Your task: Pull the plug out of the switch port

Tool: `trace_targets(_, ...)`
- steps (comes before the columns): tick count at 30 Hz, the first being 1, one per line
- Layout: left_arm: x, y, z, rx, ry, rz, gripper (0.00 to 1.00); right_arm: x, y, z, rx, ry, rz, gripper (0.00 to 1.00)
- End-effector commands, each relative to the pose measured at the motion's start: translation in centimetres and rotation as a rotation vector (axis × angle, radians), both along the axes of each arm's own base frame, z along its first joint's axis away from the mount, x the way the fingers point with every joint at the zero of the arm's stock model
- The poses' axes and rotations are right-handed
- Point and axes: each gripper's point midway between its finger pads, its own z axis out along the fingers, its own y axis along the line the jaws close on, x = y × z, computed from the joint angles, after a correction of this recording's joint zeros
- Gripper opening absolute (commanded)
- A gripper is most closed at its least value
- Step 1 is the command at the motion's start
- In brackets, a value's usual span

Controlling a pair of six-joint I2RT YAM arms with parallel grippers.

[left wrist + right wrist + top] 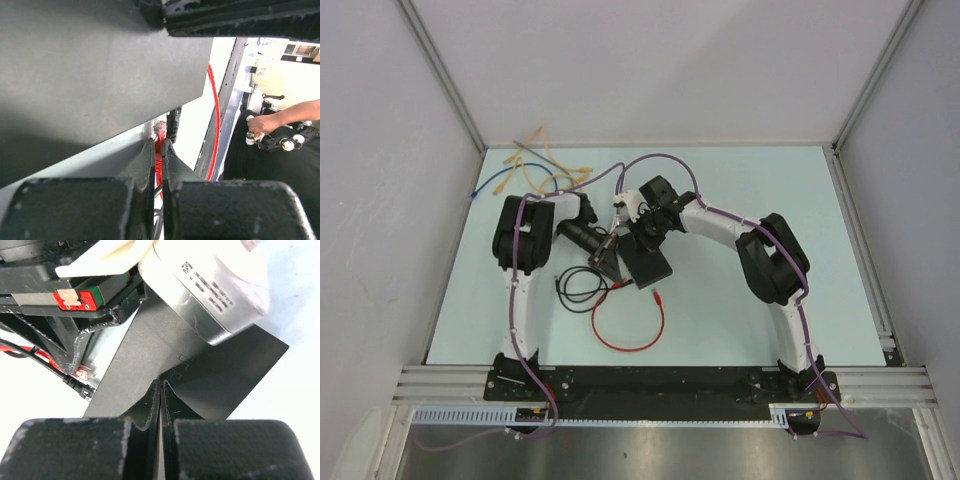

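Observation:
The flat matte-black switch box [652, 268] lies mid-table and fills the upper left of the left wrist view [100, 75]. The red plug [160, 131] with its clear tip sits at the box's edge, beside a black connector [174, 127]; it also shows small in the right wrist view [82, 373]. The switch port itself is hidden behind it. My left gripper [159, 150] is shut on the plug's red boot, low at the box's left side [608, 262]. My right gripper [161, 384] is shut, its tips on the box's top face [645, 243].
The red cable [630, 335] loops toward the near edge, its other end [658, 296] lying loose by the box. A black cable coil [580, 285] lies to the near left. Yellow and blue cables [545, 165] lie at the back left. A person's hand [265, 122] shows beyond the table rail.

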Motion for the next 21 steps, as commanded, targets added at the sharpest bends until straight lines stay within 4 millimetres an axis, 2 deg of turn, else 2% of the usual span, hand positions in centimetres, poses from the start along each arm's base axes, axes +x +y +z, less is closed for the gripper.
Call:
trace_targets(1,1.9,-0.3,1.5,-0.075,-0.033,0.041,0.00,-0.1,-1.7,-2.4,-0.084,0.017,-0.026,0.02)
trace_targets(2,3.2,-0.3,1.8,-0.083,-0.050,0.052,0.00,-0.1,-1.8,-2.5,-0.085,0.018,-0.026,0.02)
trace_targets(7,5.2,0.5,3.1,-0.033,-0.107,0.045,0.00,-0.1,-1.9,-2.3,-0.085,0.013,-0.031,0.02)
trace_targets(11,6.9,3.4,2.7,0.137,-0.253,-0.019,0.00,0.0,-1.9,-2.3,-0.085,0.009,-0.029,0.02)
trace_targets(14,8.0,5.0,3.0,0.216,-0.348,-0.073,0.00,0.1,-1.8,-2.3,-0.083,0.009,-0.028,0.02)
trace_targets(15,8.1,6.0,2.7,0.277,-0.365,-0.101,0.00,0.1,-1.8,-2.3,-0.083,0.009,-0.030,0.02)
trace_targets(21,9.3,9.5,2.5,0.449,-0.481,-0.204,0.00,0.2,-1.8,-2.3,-0.081,0.008,-0.028,0.03)
